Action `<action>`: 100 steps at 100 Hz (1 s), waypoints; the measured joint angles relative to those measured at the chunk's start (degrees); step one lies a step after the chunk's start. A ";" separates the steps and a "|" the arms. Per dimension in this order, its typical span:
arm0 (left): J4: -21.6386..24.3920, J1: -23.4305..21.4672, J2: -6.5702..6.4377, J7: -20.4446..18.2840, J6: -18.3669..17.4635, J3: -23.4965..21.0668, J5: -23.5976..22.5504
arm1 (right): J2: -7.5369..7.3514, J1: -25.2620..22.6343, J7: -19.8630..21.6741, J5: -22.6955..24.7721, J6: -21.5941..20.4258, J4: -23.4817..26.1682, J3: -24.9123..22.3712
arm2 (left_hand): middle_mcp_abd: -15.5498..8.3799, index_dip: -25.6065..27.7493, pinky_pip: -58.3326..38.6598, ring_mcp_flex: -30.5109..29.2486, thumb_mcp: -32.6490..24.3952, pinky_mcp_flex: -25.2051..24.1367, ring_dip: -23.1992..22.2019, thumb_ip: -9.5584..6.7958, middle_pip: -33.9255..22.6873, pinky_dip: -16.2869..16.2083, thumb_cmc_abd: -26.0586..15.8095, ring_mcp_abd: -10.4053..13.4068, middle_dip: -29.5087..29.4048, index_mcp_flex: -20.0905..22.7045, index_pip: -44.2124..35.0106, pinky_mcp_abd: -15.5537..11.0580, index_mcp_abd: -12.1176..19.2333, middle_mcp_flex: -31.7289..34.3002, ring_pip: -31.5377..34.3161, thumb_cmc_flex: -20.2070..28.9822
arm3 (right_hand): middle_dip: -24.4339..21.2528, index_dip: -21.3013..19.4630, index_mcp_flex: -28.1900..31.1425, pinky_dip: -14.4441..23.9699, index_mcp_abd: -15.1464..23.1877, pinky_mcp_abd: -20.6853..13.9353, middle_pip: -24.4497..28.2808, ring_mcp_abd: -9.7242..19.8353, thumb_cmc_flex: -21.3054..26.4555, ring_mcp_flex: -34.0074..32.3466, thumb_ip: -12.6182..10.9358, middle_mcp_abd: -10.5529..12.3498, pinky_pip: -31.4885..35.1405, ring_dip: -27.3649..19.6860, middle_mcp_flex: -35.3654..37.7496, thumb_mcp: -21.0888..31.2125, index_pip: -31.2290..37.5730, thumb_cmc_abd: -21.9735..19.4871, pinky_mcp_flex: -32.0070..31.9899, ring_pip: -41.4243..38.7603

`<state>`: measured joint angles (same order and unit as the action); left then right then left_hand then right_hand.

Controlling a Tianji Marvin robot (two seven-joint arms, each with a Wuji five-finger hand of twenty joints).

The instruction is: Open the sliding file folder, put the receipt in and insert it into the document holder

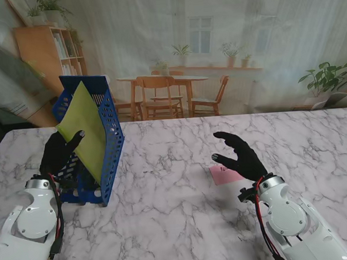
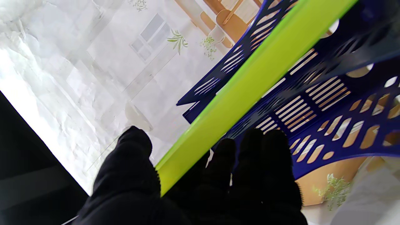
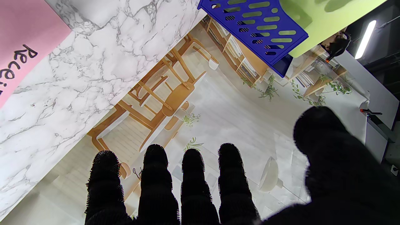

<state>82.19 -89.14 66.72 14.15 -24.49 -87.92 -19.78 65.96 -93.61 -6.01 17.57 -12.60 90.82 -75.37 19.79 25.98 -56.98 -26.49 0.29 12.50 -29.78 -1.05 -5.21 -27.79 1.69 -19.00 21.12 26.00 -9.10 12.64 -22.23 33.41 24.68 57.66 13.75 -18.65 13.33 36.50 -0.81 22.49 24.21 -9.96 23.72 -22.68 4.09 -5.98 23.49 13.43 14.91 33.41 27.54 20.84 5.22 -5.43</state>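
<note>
On the left of the marble surface (image 1: 185, 223) stands the blue document holder (image 1: 106, 140), upright with its slotted walls facing right. The yellow-green file folder (image 1: 86, 126) leans tilted inside it, its upper corner rising past the holder's rim. The left robot hand (image 1: 58, 153) is open around the near left edge of the folder: in the left wrist view the thumb (image 2: 131, 156) is on one side of the folder (image 2: 250, 81) and the other fingers (image 2: 268, 162) on the opposite side, by the holder's blue lattice (image 2: 328, 103).

The pink receipt (image 1: 222, 175) lies flat on the surface to the right of centre, well apart from the holder, partly hidden by the right robot hand (image 1: 238, 154). That hand hovers over it with fingers spread apart, holding nothing; its wrist view shows four separated fingers (image 3: 192, 181) and the receipt (image 3: 22, 40) on the marble.
</note>
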 measured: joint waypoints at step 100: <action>-2.31 0.58 3.48 11.31 3.26 6.42 6.49 | 0.04 -0.11 0.03 -0.67 -0.02 0.11 -0.24 | -1.92 2.08 -0.89 -13.37 -16.75 14.20 8.61 2.75 -7.31 0.91 6.74 1.86 -4.79 7.91 -11.99 0.03 2.80 10.25 1.09 11.64 | 0.08 0.00 0.00 0.02 0.00 -0.10 0.12 0.01 0.01 0.00 0.00 -0.58 -0.01 0.00 1.48 -0.02 -0.01 -1.61 0.00 0.00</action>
<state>79.88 -88.56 70.19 25.46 -21.23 -81.51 -13.29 66.00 -93.72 -5.98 16.90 -12.62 90.94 -75.60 17.87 28.05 -57.86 -39.86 -16.47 26.71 -21.17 1.70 -12.52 -26.88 8.43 -17.15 16.32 33.91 -21.08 12.66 -19.44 43.65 25.77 69.30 13.83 -18.65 13.33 36.52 -0.81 22.39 24.33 -9.95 23.73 -22.68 4.09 -6.57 23.47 13.43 16.40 33.38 27.53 19.24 5.22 -5.43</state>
